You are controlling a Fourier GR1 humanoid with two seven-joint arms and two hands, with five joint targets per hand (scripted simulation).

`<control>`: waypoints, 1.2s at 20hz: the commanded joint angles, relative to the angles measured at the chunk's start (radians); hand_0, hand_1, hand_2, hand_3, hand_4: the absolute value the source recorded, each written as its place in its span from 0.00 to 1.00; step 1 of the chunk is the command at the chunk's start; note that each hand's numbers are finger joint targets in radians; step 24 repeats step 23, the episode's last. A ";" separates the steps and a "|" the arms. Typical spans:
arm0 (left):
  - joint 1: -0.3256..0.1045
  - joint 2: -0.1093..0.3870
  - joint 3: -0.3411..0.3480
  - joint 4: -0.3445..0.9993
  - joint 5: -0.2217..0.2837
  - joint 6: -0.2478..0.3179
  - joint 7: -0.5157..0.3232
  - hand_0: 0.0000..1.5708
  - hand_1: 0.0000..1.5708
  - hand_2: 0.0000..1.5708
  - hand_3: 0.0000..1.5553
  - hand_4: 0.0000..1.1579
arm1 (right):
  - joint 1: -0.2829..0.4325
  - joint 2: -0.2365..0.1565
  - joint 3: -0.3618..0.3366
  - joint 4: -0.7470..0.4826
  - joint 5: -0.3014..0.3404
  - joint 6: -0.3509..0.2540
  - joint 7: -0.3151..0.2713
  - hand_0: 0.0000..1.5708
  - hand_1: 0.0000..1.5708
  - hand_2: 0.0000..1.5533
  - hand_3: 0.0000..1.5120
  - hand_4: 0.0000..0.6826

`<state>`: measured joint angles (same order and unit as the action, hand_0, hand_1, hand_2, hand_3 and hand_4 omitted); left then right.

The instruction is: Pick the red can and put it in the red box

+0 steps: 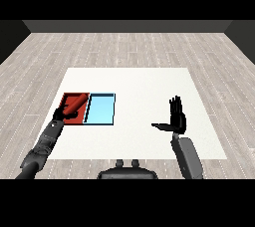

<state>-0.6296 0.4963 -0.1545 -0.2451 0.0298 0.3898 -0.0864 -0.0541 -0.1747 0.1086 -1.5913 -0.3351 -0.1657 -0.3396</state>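
The red can (76,105) lies tilted on its side over the red tray (67,97) at the table's left. My left hand (62,113) is at the can's lower end, over the tray's near-left part, with its fingers curled round the can. My right hand (176,117) is raised over the right part of the table, far from both trays, with fingers straight up and the thumb stretched out to the left, holding nothing.
The light blue tray (101,109) lies right beside the red tray, sharing an edge. The white table (139,84) stretches out around them, on a grey plank floor.
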 commanded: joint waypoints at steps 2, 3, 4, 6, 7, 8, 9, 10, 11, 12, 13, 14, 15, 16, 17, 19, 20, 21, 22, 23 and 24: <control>-0.058 0.020 -0.033 0.118 -0.047 -0.161 -0.014 0.00 0.00 0.00 0.00 0.48 | -0.040 -0.011 -0.043 0.075 -0.023 0.038 -0.034 0.00 0.00 0.00 0.00 0.00; -0.031 0.021 -0.062 0.143 -0.075 -0.185 -0.005 0.00 0.00 0.00 0.00 0.17 | -0.044 0.009 -0.020 0.053 -0.015 0.025 -0.024 0.00 0.00 0.00 0.00 0.00; -0.079 -0.013 -0.058 0.163 -0.079 -0.156 0.022 0.00 0.00 0.00 0.00 0.00 | -0.024 0.041 0.024 0.022 0.021 -0.012 -0.020 0.00 0.00 0.00 0.00 0.00; -0.084 0.019 -0.020 0.195 -0.060 -0.128 -0.008 0.00 0.00 0.00 0.00 0.00 | -0.004 0.016 -0.010 0.048 -0.006 0.035 -0.041 0.00 0.00 0.00 0.00 0.00; -0.083 0.013 0.025 0.172 -0.016 -0.093 -0.043 0.00 0.00 0.00 0.00 0.00 | -0.004 0.030 0.010 0.034 0.020 0.010 -0.040 0.00 0.00 0.00 0.00 0.00; -0.047 0.036 0.066 0.137 0.026 -0.106 -0.125 0.00 0.00 0.00 0.00 0.00 | -0.028 0.048 0.001 0.079 0.009 0.024 -0.076 0.00 0.00 0.00 0.00 0.00; -0.040 0.014 0.135 0.088 0.100 -0.124 -0.180 0.00 0.00 0.00 0.00 0.00 | -0.037 -0.006 -0.029 0.010 -0.026 0.036 0.002 0.00 0.00 0.00 0.00 0.00; -0.064 0.008 0.172 0.041 0.137 -0.103 -0.233 0.00 0.00 0.00 0.00 0.00 | -0.015 0.007 -0.011 0.004 -0.018 0.044 -0.025 0.00 0.00 0.00 0.00 0.00; -0.039 0.012 0.232 -0.010 0.202 -0.183 -0.322 0.00 0.00 0.00 0.00 0.00 | -0.028 0.002 -0.017 0.029 -0.024 0.053 -0.022 0.00 0.00 0.00 0.00 0.00; -0.058 0.013 0.265 -0.030 0.236 -0.201 -0.339 0.00 0.00 0.00 0.00 0.00 | -0.003 0.024 -0.004 0.045 -0.019 0.059 -0.059 0.00 0.00 0.00 0.00 0.00; -0.075 -0.024 0.279 -0.073 0.256 -0.242 -0.396 0.65 0.65 0.61 0.00 0.00 | -0.028 0.024 -0.013 0.045 -0.023 0.059 -0.062 0.00 0.00 0.00 0.00 0.00; -0.091 -0.010 0.289 -0.112 0.272 -0.298 -0.429 0.30 0.30 0.30 0.00 0.00 | -0.012 0.015 -0.010 0.044 -0.026 0.070 -0.053 0.00 0.00 0.00 0.00 0.00; -0.054 -0.042 0.331 -0.143 0.323 -0.349 -0.503 0.00 0.00 0.00 0.00 0.00 | -0.027 0.011 -0.014 0.039 -0.031 0.074 -0.049 0.00 0.00 0.00 0.00 0.00; -0.059 -0.097 0.354 -0.185 0.359 -0.386 -0.549 0.00 0.00 0.00 0.00 0.00 | -0.035 -0.009 -0.020 0.023 -0.028 0.078 -0.038 0.00 0.00 0.00 0.00 0.00; -0.052 -0.114 0.368 -0.214 0.387 -0.440 -0.574 0.00 0.00 0.00 0.00 0.00 | -0.046 0.004 0.000 0.044 -0.011 0.071 -0.036 0.00 0.00 0.00 0.00 0.00; 0.000 -0.185 0.372 -0.276 0.419 -0.509 -0.653 0.00 0.00 0.00 0.00 0.00 | -0.049 0.000 -0.012 0.052 -0.006 0.059 -0.035 0.00 0.00 0.00 0.00 0.00; 0.014 -0.185 0.361 -0.320 0.420 -0.540 -0.665 0.00 0.00 0.00 0.00 0.00 | 0.007 0.017 0.009 0.060 0.005 0.072 -0.079 0.00 0.00 0.00 0.00 0.00; 0.007 -0.244 0.338 -0.358 0.422 -0.547 -0.654 0.00 0.00 0.00 0.00 0.00 | -0.006 -0.010 -0.004 0.052 -0.009 0.097 -0.066 0.00 0.00 0.00 0.00 0.00; 0.075 -0.287 0.311 -0.398 0.405 -0.535 -0.705 0.00 0.00 0.00 0.00 0.00 | -0.003 -0.018 0.007 0.044 0.012 0.099 -0.076 0.00 0.00 0.00 0.00 0.00; 0.111 -0.295 0.293 -0.454 0.407 -0.544 -0.689 0.00 0.00 0.00 0.00 0.00 | -0.010 -0.014 0.008 0.042 0.003 0.105 -0.071 0.00 0.00 0.00 0.00 0.00; 0.111 -0.295 0.293 -0.454 0.407 -0.544 -0.689 0.00 0.00 0.00 0.00 0.00 | -0.010 -0.014 0.008 0.042 0.003 0.105 -0.071 0.00 0.00 0.00 0.00 0.00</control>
